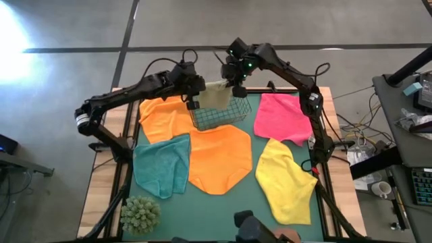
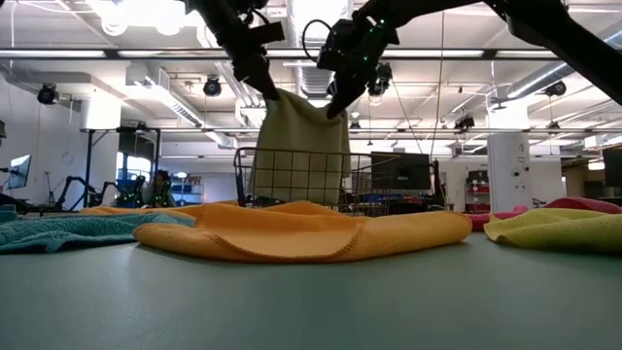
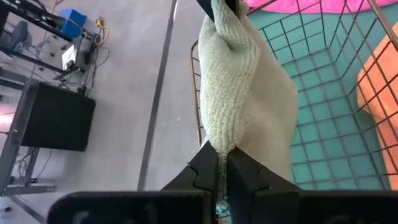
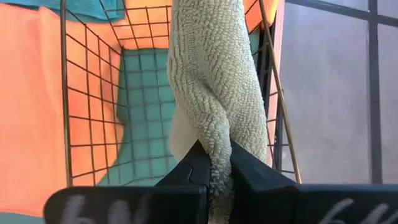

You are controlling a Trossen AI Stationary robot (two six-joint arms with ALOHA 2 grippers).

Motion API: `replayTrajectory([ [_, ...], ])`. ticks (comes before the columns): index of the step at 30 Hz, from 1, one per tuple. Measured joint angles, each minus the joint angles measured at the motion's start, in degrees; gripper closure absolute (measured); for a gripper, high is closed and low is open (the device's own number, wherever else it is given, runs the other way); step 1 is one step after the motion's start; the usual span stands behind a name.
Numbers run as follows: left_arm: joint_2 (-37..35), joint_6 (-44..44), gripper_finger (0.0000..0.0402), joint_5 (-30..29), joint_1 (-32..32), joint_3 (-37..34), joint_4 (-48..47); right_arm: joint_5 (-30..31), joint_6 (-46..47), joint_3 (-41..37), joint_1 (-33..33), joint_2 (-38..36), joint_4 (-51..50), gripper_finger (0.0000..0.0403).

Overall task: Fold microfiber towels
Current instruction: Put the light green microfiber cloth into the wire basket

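Overhead, left gripper (image 1: 194,101) and right gripper (image 1: 237,88) each clamped on the pale olive-green towel (image 1: 214,95) above the wire basket (image 1: 219,116); no legible writing.

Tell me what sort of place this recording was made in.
Probably a robotics lab or workshop in an open industrial hall. The low view shows exposed ceiling ducts and monitors behind the table; the high view shows a concrete floor and a cluttered desk.
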Motion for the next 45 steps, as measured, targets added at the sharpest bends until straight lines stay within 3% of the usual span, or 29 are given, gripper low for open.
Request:
replayTrajectory([
  [9,1.33,1.8,0.0402,-0.45,0.44,0.0,2.72,1.53,-1.41,-0.42,-0.87,0.07,8.07,0.0392],
  [15,1.29,-1.22,0.0402,-0.44,0.28,-0.06,0.95,-0.34,-2.28,-2.79,-0.33,0.07,8.05,0.0392],
  [19,2.23,-7.73,0.0402,6.02,-0.13,-2.46,-3.03,-2.13,-2.48,-7.97,0.73,0.07,5.8,0.0392],
  [21,3.09,-8.72,0.0401,6.07,-1.0,-5.05,-3.72,-2.18,-2.54,-10.68,1.27,0.14,5.14,0.0392],
  [28,3.61,-8.81,0.0402,-0.5,-1.47,-6.76,-0.83,0.45,-2.99,-12.65,1.4,-0.08,8.83,0.0392],
  [32,3.63,-4.3,0.0402,-8.32,-1.12,-4.56,2.28,7.43,-3.04,-9.58,1.35,-0.09,12.51,0.0392],
  [35,3.59,-2.98,0.0402,-11.56,-1.03,-2.1,0.98,7.59,-2.51,-7.09,1.2,-0.52,12.46,0.0392],
  [38,3.26,-6.29,0.0402,-7.31,-1.81,-1.14,-3.26,5.12,-2.53,-6.41,1.25,-0.8,8.53,0.0392],
  [42,3.76,-13.32,0.0402,7.09,-2.75,-4.4,-6.16,-2.78,-2.53,-9.47,1.62,-0.35,3.87,0.0392],
  [45,5.12,-15.39,0.0402,8.38,-3.87,-6.76,-6.08,-4.24,-1.55,-13.1,1.93,-0.04,3.65,0.0392],
])
